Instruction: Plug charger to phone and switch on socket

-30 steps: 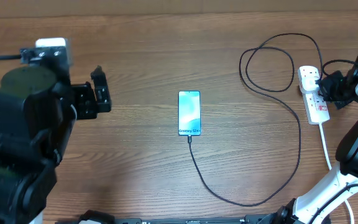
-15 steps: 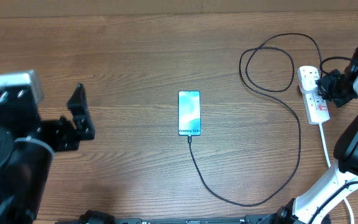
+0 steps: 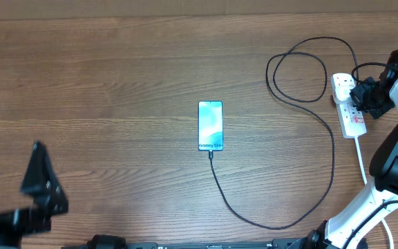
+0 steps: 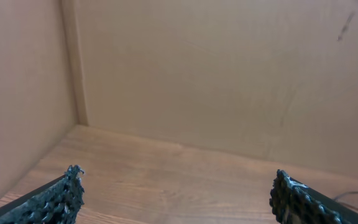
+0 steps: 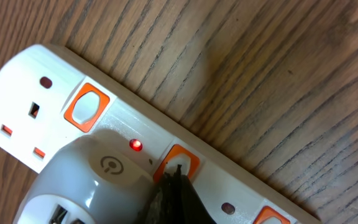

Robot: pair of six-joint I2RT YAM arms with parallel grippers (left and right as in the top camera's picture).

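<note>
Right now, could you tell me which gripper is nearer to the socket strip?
Right. The right gripper is shut, its tips at an orange switch on the socket; the left gripper, open, is far away on the opposite side.

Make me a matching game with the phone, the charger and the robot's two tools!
Things:
1. phone
2. charger
3. left tool
4. right tool

Clues:
A. black, long and loopy
B. shut, tip at an orange switch on the socket
C. lies flat, blue screen up
D. wide open, holding nothing

Pairs: 1-C, 2-A, 3-D, 4-B.
</note>
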